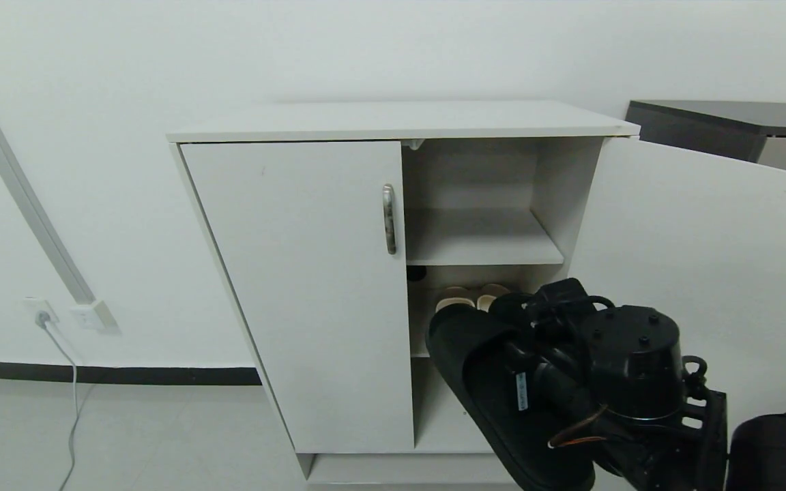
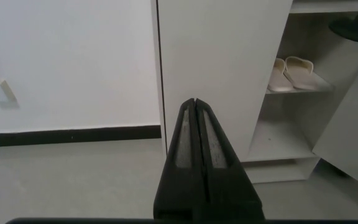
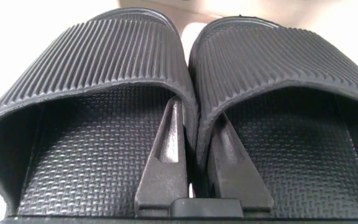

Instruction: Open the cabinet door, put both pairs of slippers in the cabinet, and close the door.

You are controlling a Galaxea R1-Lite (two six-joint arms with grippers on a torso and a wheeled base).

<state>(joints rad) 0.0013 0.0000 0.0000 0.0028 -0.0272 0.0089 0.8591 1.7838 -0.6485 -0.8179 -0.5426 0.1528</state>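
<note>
Slippers (image 3: pixel 123 62) in right hand (image 3: pixel 198 118), seemingly clamped

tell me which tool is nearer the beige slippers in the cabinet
Right. The right tool, clamping the black slippers, sits just in front of the beige slippers; the left tool hangs farther back, facing the closed door.

Ribbed black slippers (image 3: pixel 129 62); beige slippers (image 2: pixel 294 73); white cabinet (image 1: pixel 297 293).
</note>
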